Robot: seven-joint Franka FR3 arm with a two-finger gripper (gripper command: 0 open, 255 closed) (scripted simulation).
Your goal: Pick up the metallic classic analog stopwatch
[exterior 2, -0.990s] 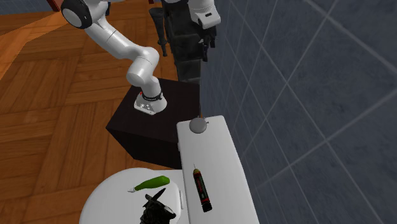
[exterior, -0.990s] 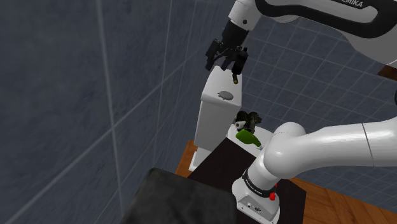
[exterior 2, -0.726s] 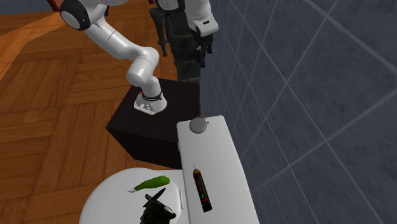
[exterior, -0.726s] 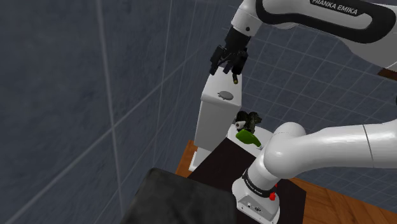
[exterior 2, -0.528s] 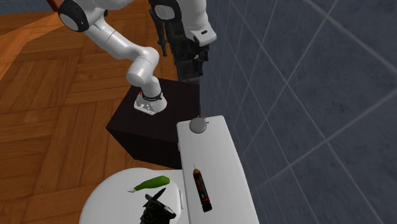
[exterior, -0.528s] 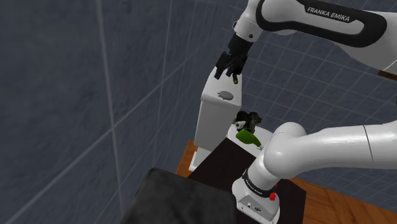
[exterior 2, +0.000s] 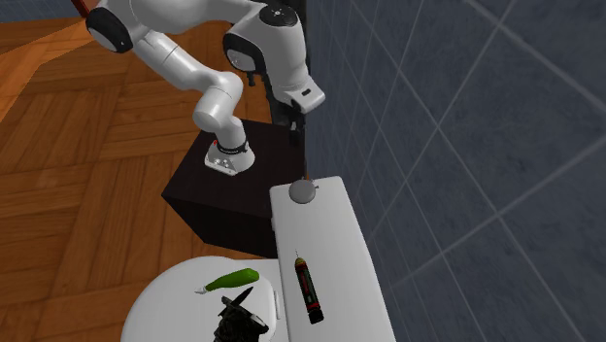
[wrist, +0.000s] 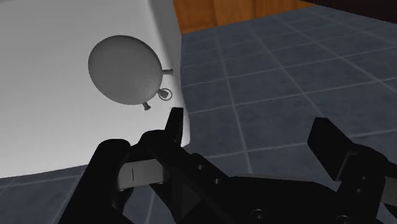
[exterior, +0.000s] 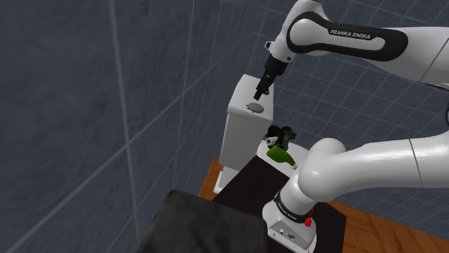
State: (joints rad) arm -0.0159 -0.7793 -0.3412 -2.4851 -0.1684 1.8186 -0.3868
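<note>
The stopwatch (wrist: 125, 70) is a plain grey disc with a small crown and ring at one edge. It lies flat on the white toilet tank lid (exterior 2: 335, 243), near the lid's end closest to the stand (exterior 2: 218, 185). The stopwatch (exterior: 255, 108) sits at the near end of the lid in the shoulder view, and the stopwatch (exterior 2: 303, 191) has nothing over it in the second exterior view. My gripper (wrist: 251, 137) is open and hangs above the lid, off to one side of the watch and not touching it. The gripper (exterior: 260, 91) points down at the tank.
A black and red marker (exterior 2: 307, 291) lies further along the tank lid. On the white toilet seat cover (exterior 2: 170, 301) lie a green object (exterior 2: 231, 281) and a dark object (exterior 2: 238, 316). A blue tiled wall (exterior 2: 456, 117) runs right behind the tank.
The hand has turned at the wrist and dropped closer to the tank lid, shifting toward the shoulder view's right. The stopwatch and the other objects have not moved.
</note>
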